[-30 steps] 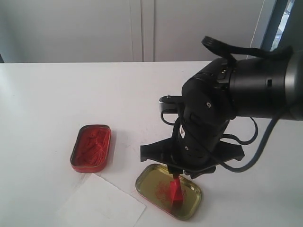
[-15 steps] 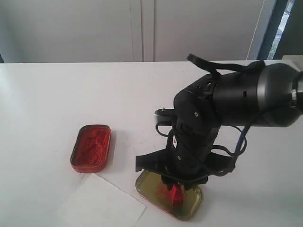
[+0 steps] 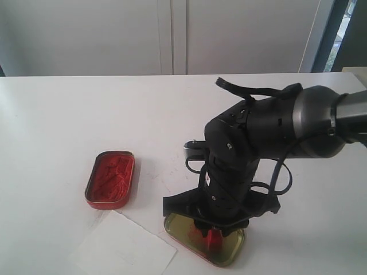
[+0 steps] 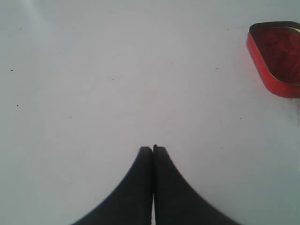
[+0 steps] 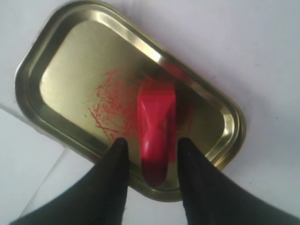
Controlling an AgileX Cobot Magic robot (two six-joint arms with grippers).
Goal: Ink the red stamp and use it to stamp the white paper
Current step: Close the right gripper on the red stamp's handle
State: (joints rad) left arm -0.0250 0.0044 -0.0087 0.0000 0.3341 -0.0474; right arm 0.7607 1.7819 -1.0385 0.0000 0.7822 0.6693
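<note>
The red stamp (image 5: 157, 124) stands in the brass-coloured tin lid (image 5: 75, 56), its handle pointing toward the right wrist camera. My right gripper (image 5: 152, 140) is open, one finger on each side of the stamp's handle with a narrow gap on both sides. In the exterior view the right gripper (image 3: 212, 226) hangs low over the stamp (image 3: 214, 239) in the lid (image 3: 178, 224). The white paper (image 3: 123, 247) lies flat left of the lid, and its corner (image 5: 23, 159) shows beside the lid. My left gripper (image 4: 153, 148) is shut over bare tabletop, holding nothing.
An open red tin of ink paste (image 3: 110, 179) sits on the table left of the lid, also seen as the red tin (image 4: 279, 54) in the left wrist view. Red smears mark the inside of the lid. The right arm's body and cables hide the table behind the lid.
The right arm has come almost straight down, so its fingers now straddle the stamp in the lid. The stamp, lid, tin and paper have not moved.
</note>
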